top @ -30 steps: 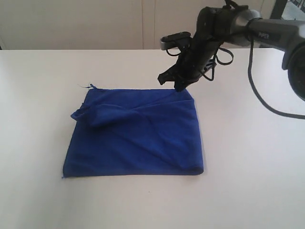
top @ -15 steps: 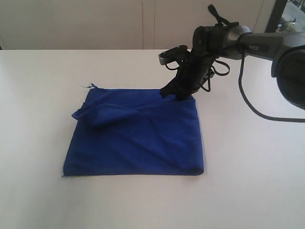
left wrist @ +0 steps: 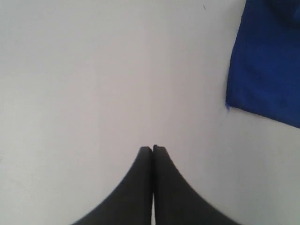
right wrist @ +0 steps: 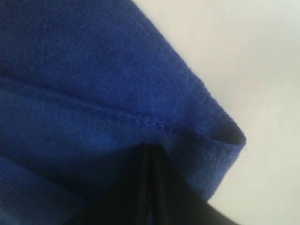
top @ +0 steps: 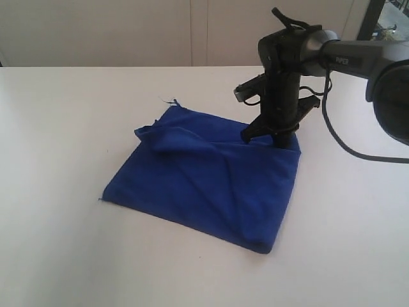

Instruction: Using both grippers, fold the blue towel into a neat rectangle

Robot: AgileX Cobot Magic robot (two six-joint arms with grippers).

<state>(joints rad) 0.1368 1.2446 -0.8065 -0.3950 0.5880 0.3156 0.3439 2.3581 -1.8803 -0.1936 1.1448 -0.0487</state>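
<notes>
The blue towel point(top: 211, 185) lies folded and skewed on the white table point(top: 64, 128), with a rumpled flap near its far left corner and a loose thread point(top: 169, 101) sticking out there. My right gripper point(top: 271, 137) points down at the towel's far right corner and is shut on the blue towel point(right wrist: 93, 70). In the right wrist view the hemmed edge bunches around the closed fingertips of the gripper point(right wrist: 149, 149). My left gripper point(left wrist: 153, 148) is shut on nothing over bare table. A towel corner point(left wrist: 267, 61) lies ahead of it and off to one side. The left gripper is out of the exterior view.
The right arm point(top: 358, 57) and its cable point(top: 339, 137) reach in from the far right. A pale wall panel point(top: 192, 32) stands behind the table's far edge.
The right gripper dropped onto the towel's far right corner and dragged it to the right. The whole towel swung round and now lies at a slant.
</notes>
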